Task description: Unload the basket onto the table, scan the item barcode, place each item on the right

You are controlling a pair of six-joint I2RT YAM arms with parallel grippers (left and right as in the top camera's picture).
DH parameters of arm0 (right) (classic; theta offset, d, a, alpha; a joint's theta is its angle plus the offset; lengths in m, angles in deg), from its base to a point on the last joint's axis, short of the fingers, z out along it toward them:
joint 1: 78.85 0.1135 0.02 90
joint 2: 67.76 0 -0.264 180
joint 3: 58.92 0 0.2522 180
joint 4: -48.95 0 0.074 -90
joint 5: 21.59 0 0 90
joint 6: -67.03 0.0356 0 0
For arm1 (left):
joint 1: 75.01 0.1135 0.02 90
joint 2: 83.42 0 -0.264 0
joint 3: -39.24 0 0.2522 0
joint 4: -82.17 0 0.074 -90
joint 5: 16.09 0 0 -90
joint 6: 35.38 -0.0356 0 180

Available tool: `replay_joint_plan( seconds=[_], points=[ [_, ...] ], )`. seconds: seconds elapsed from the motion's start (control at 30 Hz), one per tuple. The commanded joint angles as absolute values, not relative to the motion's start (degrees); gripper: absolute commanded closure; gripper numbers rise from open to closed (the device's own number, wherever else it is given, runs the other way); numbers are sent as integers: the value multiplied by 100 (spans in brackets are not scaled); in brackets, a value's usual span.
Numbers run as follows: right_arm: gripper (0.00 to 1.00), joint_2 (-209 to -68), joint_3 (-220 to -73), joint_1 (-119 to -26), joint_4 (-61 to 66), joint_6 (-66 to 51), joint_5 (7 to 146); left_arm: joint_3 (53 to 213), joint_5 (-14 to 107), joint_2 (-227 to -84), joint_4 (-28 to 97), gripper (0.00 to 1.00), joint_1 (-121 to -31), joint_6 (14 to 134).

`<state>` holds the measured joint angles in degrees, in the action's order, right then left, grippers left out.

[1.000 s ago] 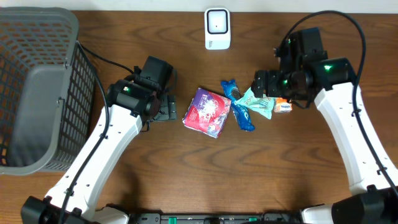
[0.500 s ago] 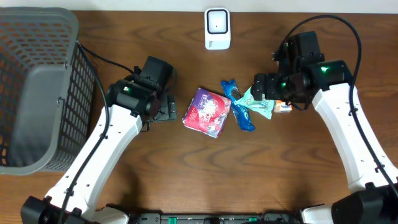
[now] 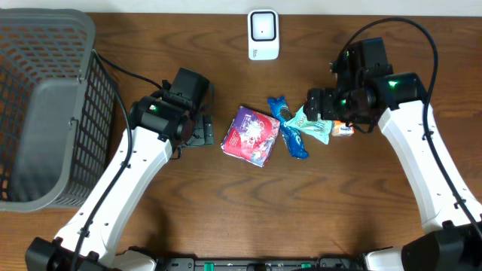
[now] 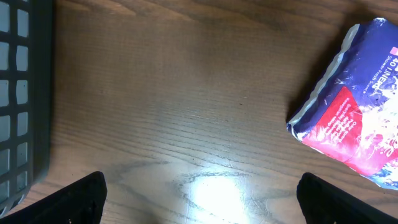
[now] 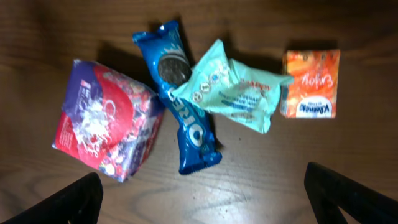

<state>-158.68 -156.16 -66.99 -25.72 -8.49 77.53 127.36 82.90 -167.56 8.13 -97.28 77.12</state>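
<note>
Surface (image 3: 226, 211) was brown wood grain; plastic basket (image 3: 105, 113) at the left edge, white scanner (image 3: 263, 34) at the far edge, centre; four items lay clustered mid-surface: purple packet (image 3: 251, 135), blue Oreo pack (image 3: 295, 143) against its right side, mint packet (image 3: 312, 126) overlapping the Oreo pack, orange packet (image 3: 343, 129) just beside the mint one; all flat on the wood, none lifted, all well apart from the scanner

Left end effector (image 4: 202, 202) was spread wide and empty, well above bare wood, purple packet's edge at the right of its wrist view; right end effector (image 5: 208, 199) was also spread wide and empty, hovering over the cluster with all four items in its wrist view

Just changed: almost nothing; over the last half second neither arm visibly moved; my read was that the right arm had finished lining up over the cluster and the grasp had not begun, so the task was at its very start; pick, lift and present to the scanner all remained; no barcode showed on any upper face; could not tell which item was the target

Versus one second back: right wrist sat slightly lower; left arm, both open end effectors and all four items matched
</note>
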Motion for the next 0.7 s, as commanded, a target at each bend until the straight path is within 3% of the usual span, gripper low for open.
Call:
replay_joint_plan(
  seconds=[0.0, 0.37, 0.67],
  points=[
    [1, -15885, -15616, -6638, -2427, -823, 7823, 12747, 8358, -16769, 781, 2, -9747, 7745],
    [1, -15894, -16665, -6645, -2648, -1059, 7922, 12747, 8360, -16769, 781, 2, -9747, 7745],
    [1, -16753, -17376, -6623, -3944, -1732, 7924, 12747, 8358, -16769, 781, 2, -9747, 7745]
  ],
)
